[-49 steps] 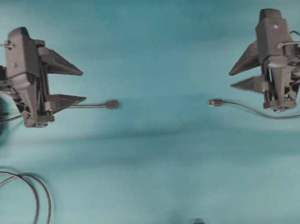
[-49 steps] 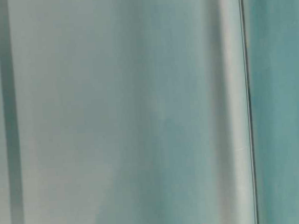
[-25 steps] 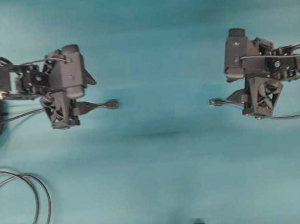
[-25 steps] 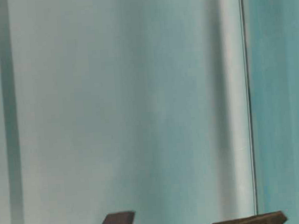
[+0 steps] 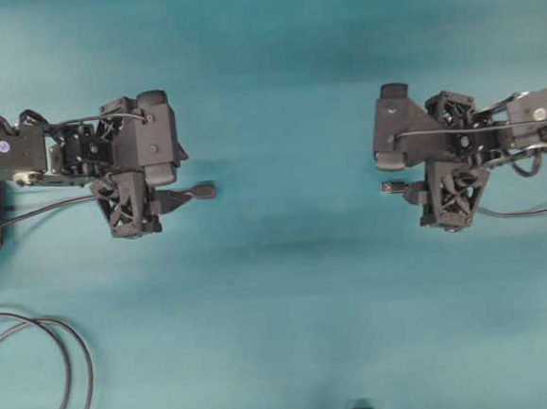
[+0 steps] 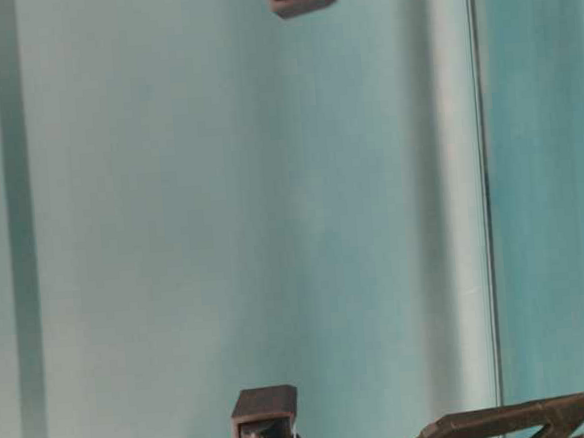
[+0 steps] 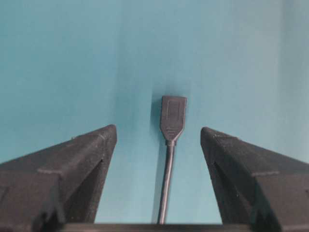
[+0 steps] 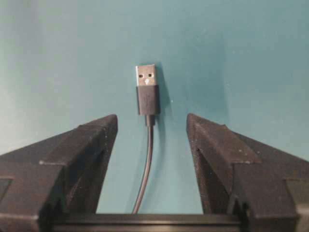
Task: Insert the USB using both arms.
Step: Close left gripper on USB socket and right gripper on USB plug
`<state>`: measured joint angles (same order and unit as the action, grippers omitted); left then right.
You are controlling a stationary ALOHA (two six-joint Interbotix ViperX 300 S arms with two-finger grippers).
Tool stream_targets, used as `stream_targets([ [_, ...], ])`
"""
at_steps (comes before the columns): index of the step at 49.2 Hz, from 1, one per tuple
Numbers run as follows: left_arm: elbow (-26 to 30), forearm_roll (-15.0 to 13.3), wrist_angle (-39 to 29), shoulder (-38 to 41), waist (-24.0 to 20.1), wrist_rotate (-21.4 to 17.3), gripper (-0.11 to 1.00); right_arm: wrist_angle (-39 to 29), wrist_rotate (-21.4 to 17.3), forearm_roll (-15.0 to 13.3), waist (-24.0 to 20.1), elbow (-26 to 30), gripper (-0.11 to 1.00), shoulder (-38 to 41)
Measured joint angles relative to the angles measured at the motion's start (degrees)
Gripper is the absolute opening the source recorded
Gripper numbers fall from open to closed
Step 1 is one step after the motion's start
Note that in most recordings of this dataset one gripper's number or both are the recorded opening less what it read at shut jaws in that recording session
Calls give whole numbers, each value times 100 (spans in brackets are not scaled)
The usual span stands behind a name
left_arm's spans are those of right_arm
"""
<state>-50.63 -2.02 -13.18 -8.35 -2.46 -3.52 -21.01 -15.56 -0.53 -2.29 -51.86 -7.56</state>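
While spread, both hands [image 7: 158,140] [image 8: 151,128] straddle cables.

Both arms are reaching inward from opposite sides, wrists pitching downward. The left pincer [image 7: 158,140] is standing wide open, and the right pincer [image 8: 151,128] is gaping too, holding nothing.

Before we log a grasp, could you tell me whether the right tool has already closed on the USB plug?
No, in the right wrist view the USB plug lies on the table between the spread fingers of the right tool, touching neither.
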Motion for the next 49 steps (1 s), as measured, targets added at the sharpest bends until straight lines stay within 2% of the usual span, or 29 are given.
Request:
stream_targets([
  [12,62,0,9,255,0,-316,80,-9,0,-9,-9,88,61,369],
  [28,176,0,9,378,0,-334,80,123,0,-9,-35,149,60,624],
  [33,176,0,-9,378,0,-334,80,167,0,-18,-44,176,56,650],
  [42,176,0,-26,378,9,-334,80,167,-9,-35,-141,185,40,694],
  [49,176,0,-35,378,9,-334,80,167,-26,-44,-264,202,38,729],
])
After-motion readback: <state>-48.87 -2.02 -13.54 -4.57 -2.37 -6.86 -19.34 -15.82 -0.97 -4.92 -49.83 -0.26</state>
